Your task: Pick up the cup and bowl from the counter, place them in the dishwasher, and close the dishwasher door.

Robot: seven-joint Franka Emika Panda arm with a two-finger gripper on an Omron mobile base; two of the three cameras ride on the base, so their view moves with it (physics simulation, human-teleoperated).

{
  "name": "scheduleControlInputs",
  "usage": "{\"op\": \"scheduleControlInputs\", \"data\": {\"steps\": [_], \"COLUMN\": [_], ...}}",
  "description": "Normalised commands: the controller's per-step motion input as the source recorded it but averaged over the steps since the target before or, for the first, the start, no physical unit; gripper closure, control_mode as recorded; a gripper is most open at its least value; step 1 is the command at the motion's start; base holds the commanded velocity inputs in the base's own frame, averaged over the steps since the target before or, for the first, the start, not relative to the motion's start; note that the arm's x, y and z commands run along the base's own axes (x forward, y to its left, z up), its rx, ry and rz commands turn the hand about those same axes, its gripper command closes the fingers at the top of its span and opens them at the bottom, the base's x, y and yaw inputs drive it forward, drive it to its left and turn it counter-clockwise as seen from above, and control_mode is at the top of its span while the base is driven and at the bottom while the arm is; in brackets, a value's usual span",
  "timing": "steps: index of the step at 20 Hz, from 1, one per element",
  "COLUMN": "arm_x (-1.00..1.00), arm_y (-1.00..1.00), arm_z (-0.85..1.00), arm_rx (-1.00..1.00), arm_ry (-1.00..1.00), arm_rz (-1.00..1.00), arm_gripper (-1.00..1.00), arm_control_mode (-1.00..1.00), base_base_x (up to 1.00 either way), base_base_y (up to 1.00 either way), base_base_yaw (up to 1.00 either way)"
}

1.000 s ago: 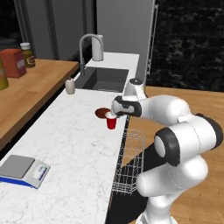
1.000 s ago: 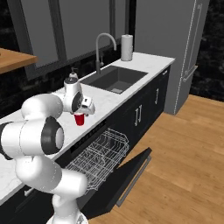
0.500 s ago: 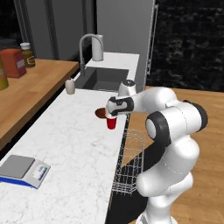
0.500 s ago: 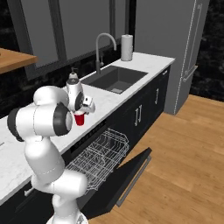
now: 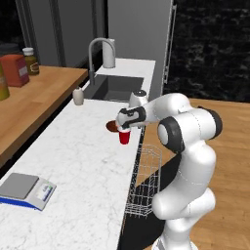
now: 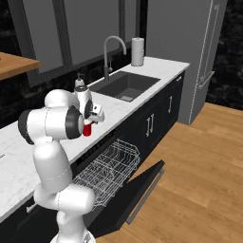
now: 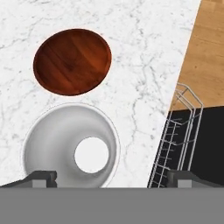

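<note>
The red cup (image 5: 124, 137) stands upright on the white marble counter (image 5: 78, 156) near its front edge, and the dark reddish-brown bowl (image 5: 112, 126) sits just behind it. My gripper (image 5: 125, 125) hangs directly over the cup, open and holding nothing. From the hand camera the cup's white inside (image 7: 70, 146) lies under the left half of the gap of the gripper (image 7: 113, 179), beside the left fingertip (image 7: 41, 178); the bowl (image 7: 72, 61) is beyond it. The dishwasher's wire rack (image 6: 109, 166) is pulled out over the lowered dishwasher door (image 6: 140, 190). The cup (image 6: 88, 130) is half hidden by my arm.
A sink (image 5: 114, 88) with a tall faucet (image 5: 97, 53) lies further along the counter, a soap dispenser (image 5: 78, 96) beside it. A kitchen scale (image 5: 24, 190) rests at the near end. The wooden shelf (image 5: 34, 97) with jars runs along the left. The rack (image 7: 179, 135) juts past the counter edge.
My hand has shifted a little left and lower, coming to sit over the cup. The arm's elbow has swung up and round. Cup and bowl have not moved.
</note>
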Motion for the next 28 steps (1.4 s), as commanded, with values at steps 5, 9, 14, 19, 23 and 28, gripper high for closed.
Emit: {"op": "scheduleControlInputs", "data": {"steps": [5, 9, 14, 19, 23, 28], "arm_x": [0.16, 0.33, 0.25, 0.01, 0.0, 0.0], "arm_y": [0.0, 0.0, 0.0, 0.0, 0.01, 0.02], "arm_z": [-0.18, -0.08, -0.15, -0.29, -0.26, -0.11], "arm_rx": [0.0, 0.0, 0.0, 0.0, 0.0, 0.0], "arm_ry": [0.0, 0.0, 0.0, 0.0, 0.0, 0.0], "arm_rz": [-0.03, 0.0, -0.01, -0.04, -0.04, -0.03], "arm_gripper": [-1.0, -1.0, -1.0, -1.0, -1.0, 1.0], "arm_control_mode": [-1.0, -1.0, -1.0, -1.0, -1.0, -1.0], "base_base_x": [0.0, 0.0, 0.0, 0.0, 0.0, 0.0], "base_base_y": [0.0, 0.0, 0.0, 0.0, 0.0, 0.0], "base_base_yaw": [0.0, 0.0, 0.0, 0.0, 0.0, 0.0]}}
